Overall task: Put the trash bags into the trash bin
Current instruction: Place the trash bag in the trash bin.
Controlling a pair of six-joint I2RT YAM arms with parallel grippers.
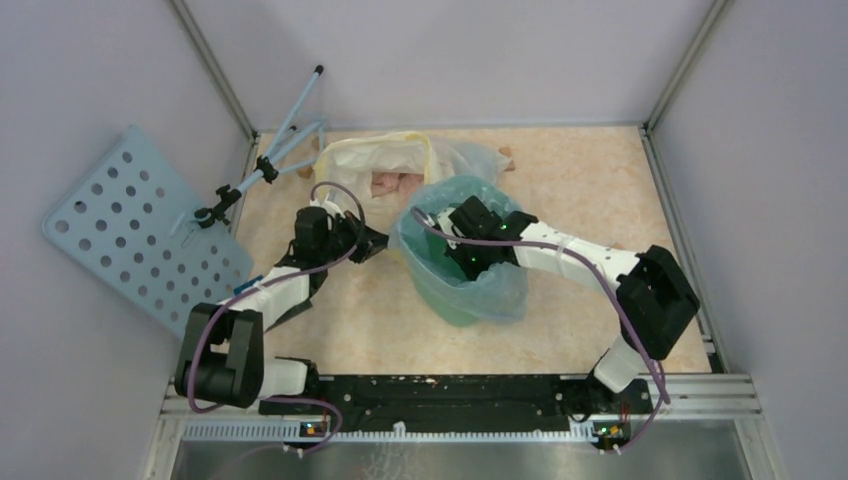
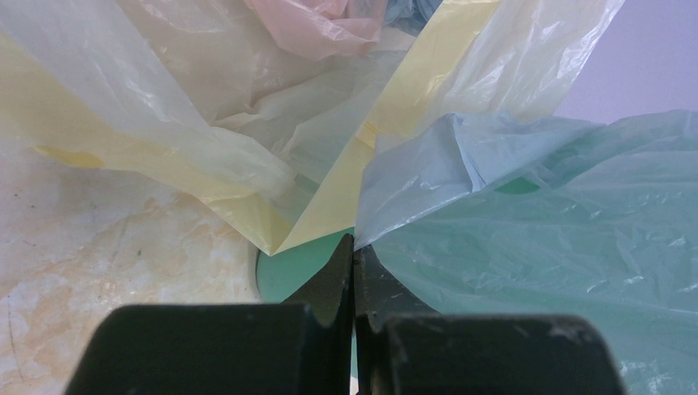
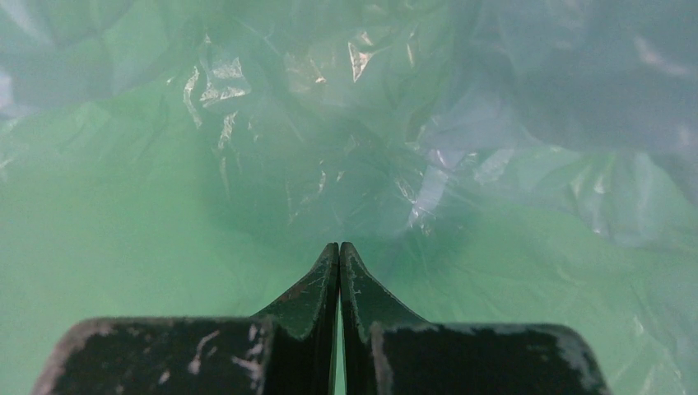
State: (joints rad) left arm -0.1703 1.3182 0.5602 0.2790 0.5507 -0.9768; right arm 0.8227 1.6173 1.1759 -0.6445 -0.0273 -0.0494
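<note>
The mint-green trash bin [image 1: 455, 300] stands mid-table with the pale-blue see-through trash bag [image 1: 505, 290] draped over and into it. My left gripper [image 1: 385, 240] is at the bin's left rim, shut on a corner of the trash bag [image 2: 436, 164] that runs down to its fingertips [image 2: 354, 240]; green bin wall [image 2: 292, 271] shows just behind. My right gripper [image 1: 445, 225] reaches down inside the bin. Its jaws [image 3: 339, 245] are shut with nothing seen between them, facing crinkled bag film [image 3: 329, 164] over the green bin wall [image 3: 123, 247].
A whitish bag with a yellow rim [image 1: 385, 165] lies right behind the bin and touches the left gripper's side [image 2: 247, 123]. A pale-blue perforated board [image 1: 130, 225] and a thin blue stand [image 1: 290, 130] lean at the left wall.
</note>
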